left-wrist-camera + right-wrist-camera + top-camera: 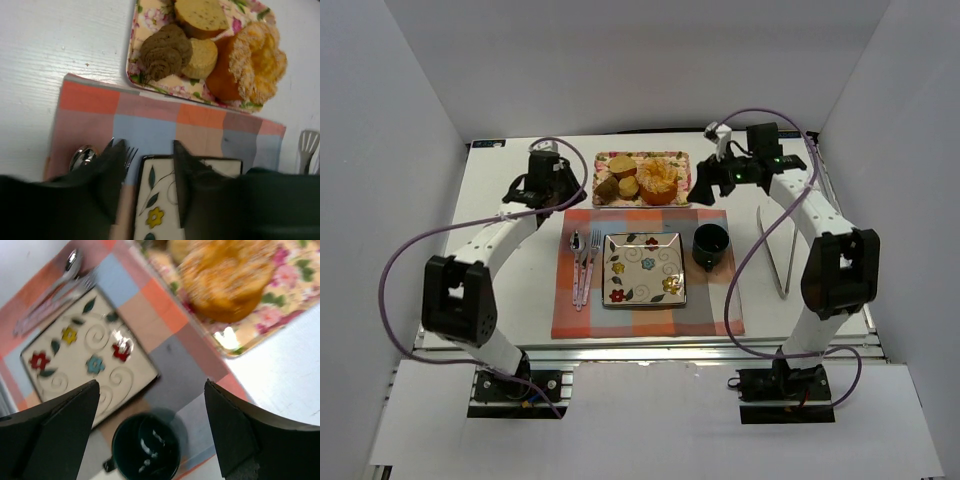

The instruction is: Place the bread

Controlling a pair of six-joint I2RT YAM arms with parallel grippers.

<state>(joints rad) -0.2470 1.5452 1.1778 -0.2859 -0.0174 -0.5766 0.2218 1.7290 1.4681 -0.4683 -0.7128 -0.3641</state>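
Observation:
The bread (607, 187) is a dark golden-brown roll at the front left of the flowered tray (672, 156); it also shows in the left wrist view (165, 55). It touches two paler buns (202, 57). My left gripper (563, 200) is open and empty, just left of the tray; in its own view (148, 145) the jaws hang over the checked placemat (150, 120) and the near edge of the flowered plate (160, 200). My right gripper (705, 185) is open wide and empty, right of the tray; in its own view (151, 385) it is above the dark green cup (146, 447).
A large orange ring cake (658, 180) fills the tray's right side. The square plate (643, 268) lies mid-placemat, with a spoon and fork (585, 262) to its left and the cup (710, 246) to its right. A pair of metal tongs lies at the right.

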